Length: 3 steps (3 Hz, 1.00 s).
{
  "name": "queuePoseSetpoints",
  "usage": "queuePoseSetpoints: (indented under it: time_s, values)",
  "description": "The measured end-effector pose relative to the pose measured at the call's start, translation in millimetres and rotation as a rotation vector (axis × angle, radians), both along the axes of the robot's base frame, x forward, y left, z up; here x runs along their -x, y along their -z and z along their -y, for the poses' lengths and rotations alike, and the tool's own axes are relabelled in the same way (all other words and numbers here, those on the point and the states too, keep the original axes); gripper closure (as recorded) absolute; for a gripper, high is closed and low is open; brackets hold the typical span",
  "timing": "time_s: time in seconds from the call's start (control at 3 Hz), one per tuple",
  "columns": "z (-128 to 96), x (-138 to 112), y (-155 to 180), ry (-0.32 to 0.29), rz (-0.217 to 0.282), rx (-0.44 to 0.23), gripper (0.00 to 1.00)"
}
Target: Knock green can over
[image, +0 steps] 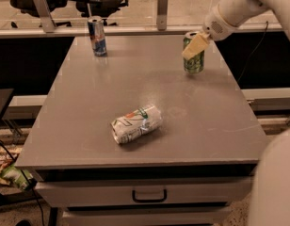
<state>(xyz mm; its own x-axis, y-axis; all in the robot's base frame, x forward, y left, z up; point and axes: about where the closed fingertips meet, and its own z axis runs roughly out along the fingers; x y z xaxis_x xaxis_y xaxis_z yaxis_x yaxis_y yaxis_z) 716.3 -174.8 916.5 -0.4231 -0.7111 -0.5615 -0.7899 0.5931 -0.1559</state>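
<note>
Camera view shows the pincer (192,49) at the far right of the grey table (215,126), reaching in from the upper right on a white arm (239,8). Its pale tip lies across the upper front of the green can (195,65) and seems to touch it, though contact is hard to confirm from this angle. Whether the pincer is spread or pressed together cannot be told. The green can stands upright near the table's far right edge. A slim blue-and-silver can (97,36) stands upright at the far left, well apart. A white can (135,124) lies on its side near the middle front
</note>
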Motion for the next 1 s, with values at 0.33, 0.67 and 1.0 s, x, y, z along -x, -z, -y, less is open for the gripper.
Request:
queuePoseSetpoints:
  time_s: [0.33,0.67,1.0]
  values:
    - [-28.3,-1.7,-0.5,-0.075,-0.118,0.208,1.00]
    - [-42.7,1.5,3.9,-0.130,-0.192,0.329,1.00]
    - [-58.7,-2.2,2.3,-0.186,-0.198,0.418,0.88]
